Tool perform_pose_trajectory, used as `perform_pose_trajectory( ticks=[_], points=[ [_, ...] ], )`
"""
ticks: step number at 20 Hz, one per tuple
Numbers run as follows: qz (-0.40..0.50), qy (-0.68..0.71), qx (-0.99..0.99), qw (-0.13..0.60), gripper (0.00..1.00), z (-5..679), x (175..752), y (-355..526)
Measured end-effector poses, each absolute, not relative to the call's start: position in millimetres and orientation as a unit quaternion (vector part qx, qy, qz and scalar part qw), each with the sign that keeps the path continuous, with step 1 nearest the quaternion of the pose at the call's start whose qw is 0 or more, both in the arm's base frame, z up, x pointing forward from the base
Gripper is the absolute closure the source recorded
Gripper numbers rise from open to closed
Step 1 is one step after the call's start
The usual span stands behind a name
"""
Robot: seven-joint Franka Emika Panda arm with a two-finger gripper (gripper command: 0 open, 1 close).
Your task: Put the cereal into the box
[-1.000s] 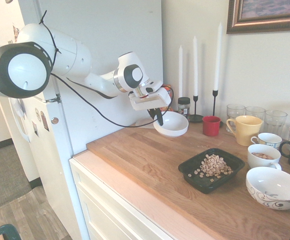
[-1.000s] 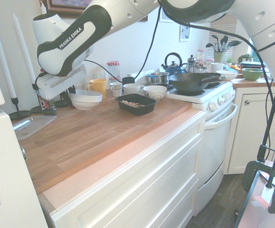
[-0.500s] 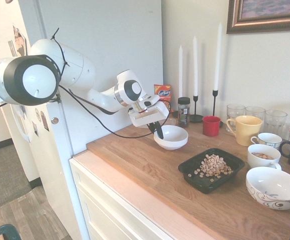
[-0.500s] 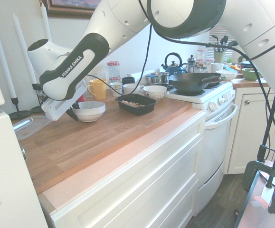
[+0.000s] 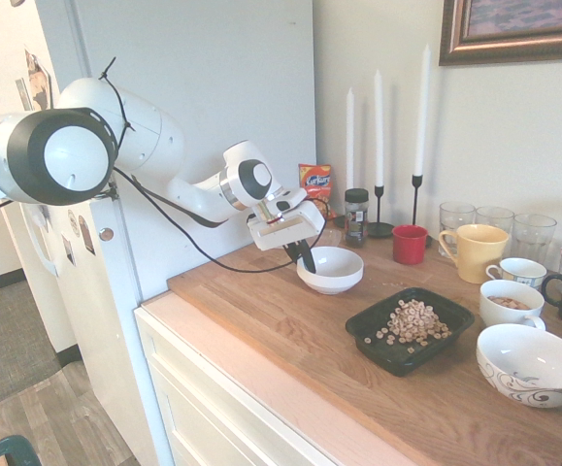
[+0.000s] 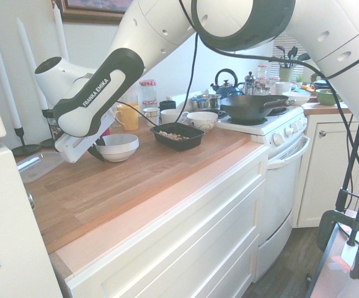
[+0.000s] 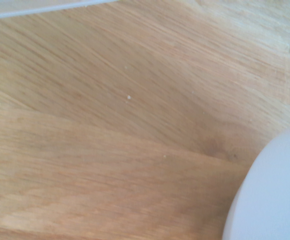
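1. Cereal [image 5: 413, 321] lies heaped in the black box [image 5: 455, 316] near the counter's [image 5: 261, 311] front edge.
2. Gripper [image 5: 303, 258], jaws clenched on the white bowl's [image 5: 334, 269] rim, holds it at the counter's back.

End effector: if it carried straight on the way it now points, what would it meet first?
Probably the white bowl's rim, which the shut end effector already grips; just beyond, the wooden counter.

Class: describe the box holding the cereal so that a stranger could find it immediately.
On the wooden countertop, look in front of the row of mugs. There sits the box, a shallow black tray holding tan cereal rings; the dishes beside it are round and white.
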State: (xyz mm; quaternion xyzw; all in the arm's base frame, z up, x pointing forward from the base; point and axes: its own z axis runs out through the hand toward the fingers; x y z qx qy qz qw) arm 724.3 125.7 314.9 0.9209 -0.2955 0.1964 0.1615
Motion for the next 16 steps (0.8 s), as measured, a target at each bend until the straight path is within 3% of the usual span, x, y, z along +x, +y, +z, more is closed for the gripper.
perform_pose_trajectory(
  ticks=[10,13,16],
  points=[
    [0.205,-0.301,0.92,0.146,0.0,324,714,126],
    [0.216,-0.315,0.916,0.124,0.0,349,715,123],
    [0.186,-0.342,0.92,0.052,0.0,382,713,118]
  ],
)
